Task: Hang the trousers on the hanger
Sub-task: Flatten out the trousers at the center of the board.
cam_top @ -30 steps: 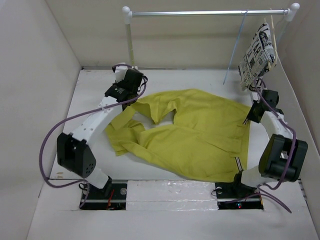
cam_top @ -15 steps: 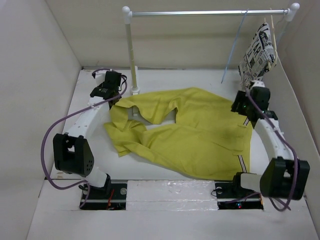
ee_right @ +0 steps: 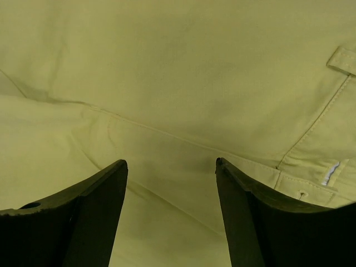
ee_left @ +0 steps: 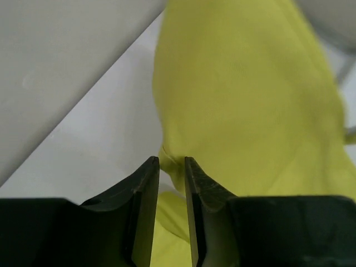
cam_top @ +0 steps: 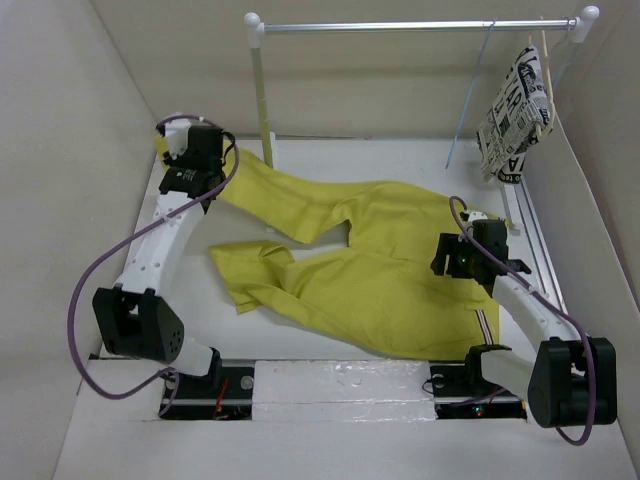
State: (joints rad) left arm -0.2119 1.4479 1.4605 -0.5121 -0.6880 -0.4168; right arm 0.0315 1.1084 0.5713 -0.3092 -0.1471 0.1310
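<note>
The yellow trousers (cam_top: pixel 390 270) lie spread on the white table, one leg stretched out towards the far left corner. My left gripper (cam_top: pixel 185 160) sits at the end of that leg. In the left wrist view its jaws (ee_left: pixel 172 159) stand a narrow gap apart, with the trousers (ee_left: pixel 239 94) just beyond the tips and under them. My right gripper (cam_top: pixel 460 258) hovers over the waist end, wide open (ee_right: pixel 171 161), with the trousers (ee_right: pixel 178 83) below it and nothing between its fingers. The thin light-blue hanger (cam_top: pixel 470 95) hangs from the rail at the back right.
A metal rail (cam_top: pixel 400 25) on white posts (cam_top: pixel 262 100) crosses the back. A wooden hanger with black-and-white printed cloth (cam_top: pixel 515 110) hangs at its right end. Pale walls close in on the left, back and right.
My left gripper moved to the far left corner, drawing one trouser leg out straight, and its jaws parted slightly. My right gripper opened and came back over the waist area.
</note>
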